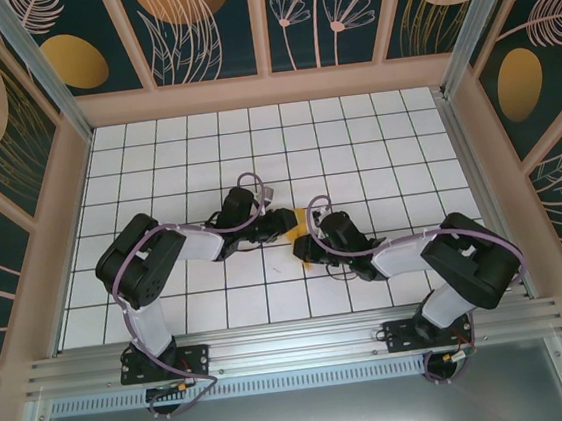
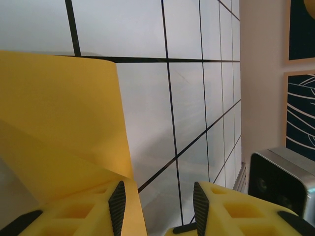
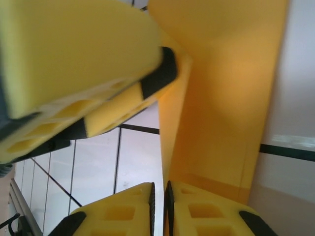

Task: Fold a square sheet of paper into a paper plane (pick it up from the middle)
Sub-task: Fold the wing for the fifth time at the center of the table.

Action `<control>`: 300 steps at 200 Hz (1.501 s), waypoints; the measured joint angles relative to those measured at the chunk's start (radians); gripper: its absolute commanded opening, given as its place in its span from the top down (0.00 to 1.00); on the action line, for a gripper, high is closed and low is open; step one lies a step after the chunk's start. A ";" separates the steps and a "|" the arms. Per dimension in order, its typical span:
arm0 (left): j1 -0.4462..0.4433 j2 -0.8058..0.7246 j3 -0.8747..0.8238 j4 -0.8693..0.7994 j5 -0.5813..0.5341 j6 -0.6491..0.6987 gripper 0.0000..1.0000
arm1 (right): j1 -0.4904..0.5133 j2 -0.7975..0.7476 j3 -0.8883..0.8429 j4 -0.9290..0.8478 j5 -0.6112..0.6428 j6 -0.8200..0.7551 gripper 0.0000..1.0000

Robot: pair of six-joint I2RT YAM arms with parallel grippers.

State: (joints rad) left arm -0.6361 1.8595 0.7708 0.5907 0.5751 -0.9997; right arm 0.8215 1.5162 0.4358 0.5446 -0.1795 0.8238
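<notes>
1. Right gripper: jaws almost together, only a thin slit left. An edge of the paper runs down into that slit; I cannot tell whether it is pinched.
2. Left gripper: jaws apart with white tiles showing between them, nothing clamped. The paper lies against one finger.
3. The creased orange-yellow paper sits between the two grippers, above the middle of the tiled table.
</notes>
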 measured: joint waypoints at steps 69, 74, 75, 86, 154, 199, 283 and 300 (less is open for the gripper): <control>0.000 0.001 0.005 0.001 -0.007 0.000 0.57 | 0.106 -0.003 0.136 -0.254 0.216 -0.118 0.58; 0.000 0.001 0.005 0.001 -0.007 0.000 0.57 | 0.110 -0.003 0.144 -0.270 0.231 -0.124 0.58; 0.000 0.001 0.005 0.001 -0.007 0.000 0.57 | 0.112 -0.003 0.147 -0.275 0.236 -0.126 0.58; 0.000 0.001 0.006 0.001 -0.007 0.000 0.57 | 0.126 -0.003 0.168 -0.314 0.270 -0.141 0.57; 0.000 0.002 0.010 0.001 -0.007 0.000 0.58 | 0.186 0.053 0.282 -0.482 0.430 -0.196 0.57; 0.000 0.003 0.011 0.001 -0.007 0.000 0.58 | 0.212 0.098 0.296 -0.544 0.479 -0.216 0.61; 0.000 0.003 0.019 0.000 -0.007 0.000 0.58 | 0.214 0.124 0.309 -0.561 0.520 -0.215 0.90; 0.000 0.003 0.019 -0.004 -0.008 0.000 0.57 | 0.213 0.121 0.293 -0.534 0.512 -0.210 0.95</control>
State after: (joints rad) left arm -0.6361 1.8622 0.7895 0.5869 0.5674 -0.9993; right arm 1.0344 1.6367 0.7284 0.0109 0.3325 0.6136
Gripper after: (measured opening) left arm 0.420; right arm 0.074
